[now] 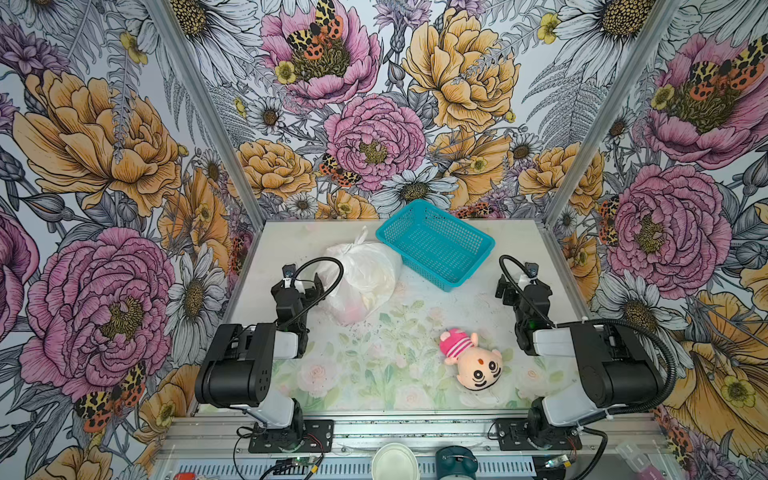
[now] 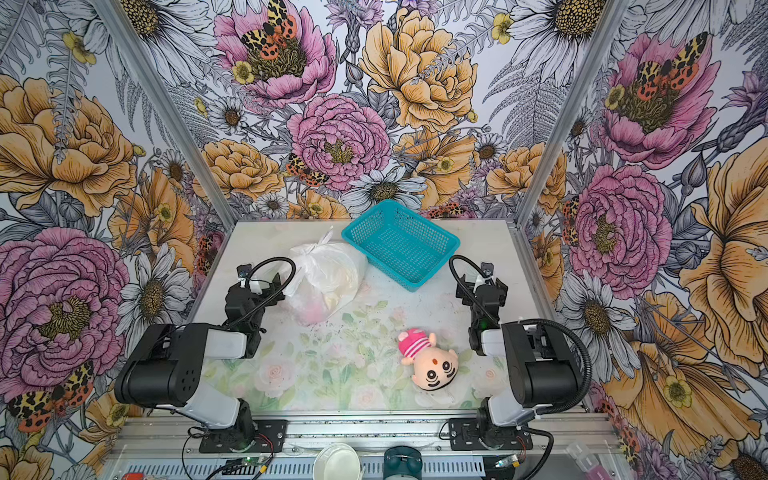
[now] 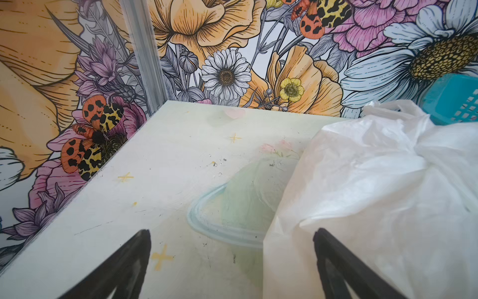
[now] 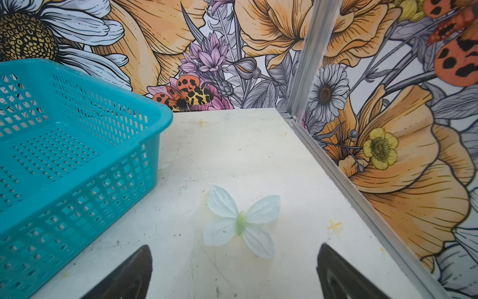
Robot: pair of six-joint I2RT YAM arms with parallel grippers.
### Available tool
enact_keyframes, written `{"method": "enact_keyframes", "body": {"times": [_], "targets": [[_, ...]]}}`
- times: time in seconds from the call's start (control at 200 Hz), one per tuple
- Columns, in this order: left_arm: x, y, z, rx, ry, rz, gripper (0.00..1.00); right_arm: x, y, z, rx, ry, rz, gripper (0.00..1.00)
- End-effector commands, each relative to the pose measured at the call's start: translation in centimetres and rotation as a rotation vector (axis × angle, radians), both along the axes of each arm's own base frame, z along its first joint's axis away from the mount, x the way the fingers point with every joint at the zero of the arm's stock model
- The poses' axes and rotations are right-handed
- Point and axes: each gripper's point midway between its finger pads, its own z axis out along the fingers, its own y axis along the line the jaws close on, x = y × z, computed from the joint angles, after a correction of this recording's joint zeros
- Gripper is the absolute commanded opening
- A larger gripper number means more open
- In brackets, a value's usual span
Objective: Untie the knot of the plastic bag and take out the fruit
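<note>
The white plastic bag lies on the table at the back left of centre, beside the teal basket. Its knot is a small tuft sticking up at the bag's far end. The fruit shows only as faint pink and yellowish shapes through the film. My left gripper is open just left of the bag; the bag's near edge reaches in between its fingers, and nothing is gripped. My right gripper is open over bare table right of the basket, holding nothing.
A teal mesh basket stands empty at the back centre-right. A plush doll in a pink striped outfit lies at the front right. Flowered walls close in the back and both sides. A white round bowl sits below the front rail.
</note>
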Motion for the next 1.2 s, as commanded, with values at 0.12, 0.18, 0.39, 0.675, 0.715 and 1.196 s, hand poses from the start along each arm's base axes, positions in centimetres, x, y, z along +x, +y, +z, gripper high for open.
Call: {"method": "enact_keyframes", "body": {"times": [0.12,0.18,0.39,0.675,0.715,1.196], "targets": [[0.2,0.0,0.7,0.010,-0.019,0.010,0.99,0.1,-0.1,0.6,0.009,-0.030,-0.004,0.99],[0.2,0.1,0.7,0.010,-0.018,0.010,0.99,0.1,-0.2,0.6,0.010,-0.031,-0.006,0.99],[0.2,0.0,0.7,0.010,-0.018,0.009,0.99,0.0,-0.1,0.6,0.009,-0.030,-0.004,1.00],[0.2,0.0,0.8,0.010,-0.019,0.009,0.99,0.1,-0.2,0.6,0.009,-0.031,-0.005,0.99],[0.2,0.0,0.7,0.010,-0.018,0.008,0.99,0.1,-0.1,0.7,0.010,-0.033,-0.005,0.99],[-3.2,0.0,6.7,0.067,-0.076,0.173,0.99,-4.3,-2.2,5.6,0.004,-0.176,-0.170,1.00]]}}
